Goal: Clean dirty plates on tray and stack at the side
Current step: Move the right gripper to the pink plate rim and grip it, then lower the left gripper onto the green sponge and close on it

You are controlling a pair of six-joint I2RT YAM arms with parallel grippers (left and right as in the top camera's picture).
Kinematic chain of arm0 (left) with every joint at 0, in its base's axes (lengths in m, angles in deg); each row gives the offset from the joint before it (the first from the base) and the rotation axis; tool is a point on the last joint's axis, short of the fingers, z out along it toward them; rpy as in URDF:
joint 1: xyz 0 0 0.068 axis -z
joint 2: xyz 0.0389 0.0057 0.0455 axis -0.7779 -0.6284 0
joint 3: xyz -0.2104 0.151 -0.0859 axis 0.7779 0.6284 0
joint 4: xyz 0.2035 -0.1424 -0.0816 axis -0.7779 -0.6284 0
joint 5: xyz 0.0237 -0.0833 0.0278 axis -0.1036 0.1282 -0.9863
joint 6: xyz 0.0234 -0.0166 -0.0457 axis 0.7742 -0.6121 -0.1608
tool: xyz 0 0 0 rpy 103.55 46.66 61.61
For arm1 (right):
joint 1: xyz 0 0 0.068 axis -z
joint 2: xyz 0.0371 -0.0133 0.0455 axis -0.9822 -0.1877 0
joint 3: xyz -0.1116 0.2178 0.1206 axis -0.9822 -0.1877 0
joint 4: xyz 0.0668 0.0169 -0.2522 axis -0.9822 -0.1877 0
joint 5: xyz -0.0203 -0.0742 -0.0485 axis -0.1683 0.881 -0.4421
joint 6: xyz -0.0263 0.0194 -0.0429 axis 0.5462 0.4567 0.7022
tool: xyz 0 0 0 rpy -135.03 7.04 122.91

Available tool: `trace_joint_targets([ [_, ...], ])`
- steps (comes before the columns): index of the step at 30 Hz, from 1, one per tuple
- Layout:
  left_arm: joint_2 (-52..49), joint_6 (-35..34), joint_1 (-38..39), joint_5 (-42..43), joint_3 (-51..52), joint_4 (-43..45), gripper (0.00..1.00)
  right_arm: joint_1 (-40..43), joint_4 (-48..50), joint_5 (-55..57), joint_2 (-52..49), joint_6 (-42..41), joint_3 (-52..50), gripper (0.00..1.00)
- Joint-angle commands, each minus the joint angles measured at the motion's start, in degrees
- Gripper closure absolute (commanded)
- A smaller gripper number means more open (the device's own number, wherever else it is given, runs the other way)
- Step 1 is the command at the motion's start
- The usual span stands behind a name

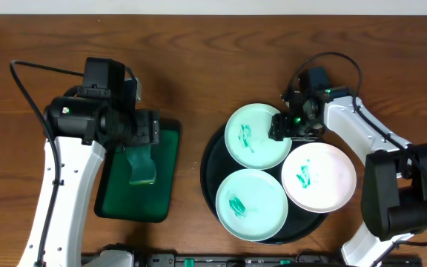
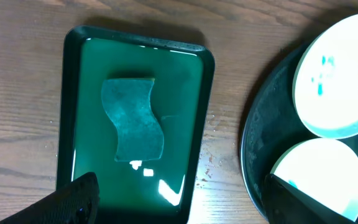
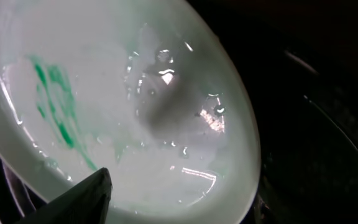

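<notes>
Plates, three, all lie on the black tray [image 1: 209, 172], rims touching or overlapping. Each bears teal-green smears at centre. None looks wiped, and none is stacked on the counter [image 1: 199, 44].

Step in hand, as judged: the opening one, taking up a plate for wiping. The right hand [image 1: 282, 127] sits at the rim of the first plate [image 1: 256, 136]. The second plate [image 1: 319, 178] lies just beside this hand, the third plate [image 1: 251, 205] a little further off.

In the right wrist view one finger [image 3: 73, 199] hangs over the first plate's wet, glossy face. The other finger can only just be made out, but this hand is more than half open and does not grip the rim; whether it is closing cannot be told.

The left hand [image 2: 185, 202], fingers wide apart and empty, hovers over the green tray [image 2: 67, 124], with the sponge [image 2: 134, 121] just ahead of its fingers.

The next move probably calls for a firm pinch on the shallow, slippery rim, and for the left hand to drop onto the sponge.
</notes>
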Motion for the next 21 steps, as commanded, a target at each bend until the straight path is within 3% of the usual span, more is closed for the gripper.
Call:
trace_joint_targets([
  [1, 0.0, -0.3, 0.1, -0.1, -1.0, 0.0, 0.17, -0.3, 1.6, 0.5, 0.3, -4.4, -2.6, 0.35],
  [6, 0.0, -0.3, 0.1, -0.1, -1.0, 0.1, 0.16, -0.2, 6.4, 0.6, 0.3, -7.0, -6.2, 0.45],
  [9, 0.0, -0.3, 0.1, -0.1, -1.0, 0.1, 0.17, -0.2, 6.9, 0.6, 0.3, -7.0, -6.9, 0.63],
  [13, 0.0, -0.3, 0.1, -0.1, -1.0, 0.1, 0.16, -0.2, 7.1, 0.6, 0.3, -7.0, -6.9, 0.93],
  [14, 0.0, -0.3, 0.1, -0.1, -1.0, 0.1, 0.16, -0.2, 7.1, 0.6, 0.3, -7.0, -6.9, 0.96],
  [21, 0.0, -0.3, 0.1, -0.1, -1.0, 0.0, 0.17, -0.2, 6.6, 2.6, 0.3, -8.3, -6.9, 0.99],
])
